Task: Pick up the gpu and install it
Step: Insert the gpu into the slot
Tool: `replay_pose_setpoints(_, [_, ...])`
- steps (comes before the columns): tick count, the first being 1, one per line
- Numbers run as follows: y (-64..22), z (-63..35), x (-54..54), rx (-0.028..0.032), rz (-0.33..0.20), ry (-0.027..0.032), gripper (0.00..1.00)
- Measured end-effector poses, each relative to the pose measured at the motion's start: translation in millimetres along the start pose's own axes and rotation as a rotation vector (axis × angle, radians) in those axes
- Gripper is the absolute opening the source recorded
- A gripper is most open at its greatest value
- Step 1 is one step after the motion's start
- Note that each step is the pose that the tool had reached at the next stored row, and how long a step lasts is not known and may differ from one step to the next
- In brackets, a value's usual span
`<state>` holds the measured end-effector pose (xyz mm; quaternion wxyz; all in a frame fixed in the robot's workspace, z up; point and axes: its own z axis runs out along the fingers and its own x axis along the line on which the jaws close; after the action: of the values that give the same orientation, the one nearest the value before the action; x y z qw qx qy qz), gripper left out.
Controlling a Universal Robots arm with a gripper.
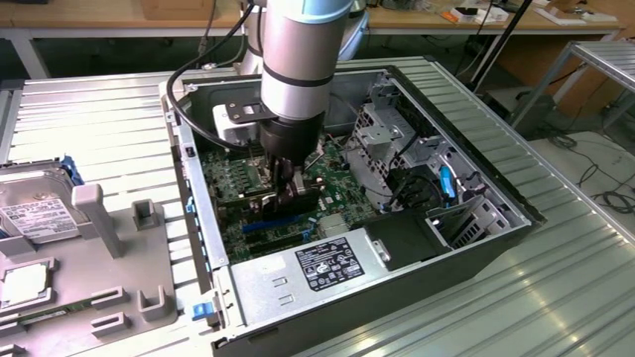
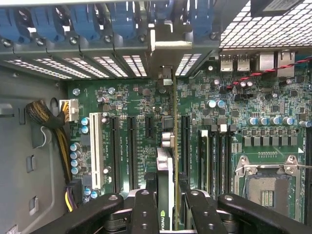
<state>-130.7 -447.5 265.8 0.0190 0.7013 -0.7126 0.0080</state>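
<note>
The install step is judged in hand: the gpu (image 2: 165,163) is pinched edge-on in the claw (image 2: 171,197), held inside the case (image 1: 516,238) just above the motherboard (image 2: 126,97) slots. Square alignment with the slot beneath the claw is called for.

Ribbed metal table (image 1: 100,111) is carrying an open PC case (image 1: 466,260). Grey parts jig (image 1: 119,253) is lying at 8 o'clock, nxt to it.

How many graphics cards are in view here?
1. The gpu stands edge-on between the fingers of the gripper, over the motherboard slots inside the open computer case. Others may be hidden under the arm.
</note>
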Motion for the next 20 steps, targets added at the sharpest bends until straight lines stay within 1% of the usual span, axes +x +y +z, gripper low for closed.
replay_pose_setpoints(5, [2.0, 0.5, 0.0, 0.0000, 0.000, 0.0001, 0.27])
replay_pose_setpoints(10, [2.2, 0.7, 0.0, -0.0001, 0.000, 0.0002, 0.27])
replay_pose_setpoints(15, [2.4, 3.8, 0.0, -0.0003, 0.000, 0.0038, 0.27])
replay_pose_setpoints(20, [2.8, 6.0, -0.1, -0.0001, 0.000, 0.0036, 0.27])
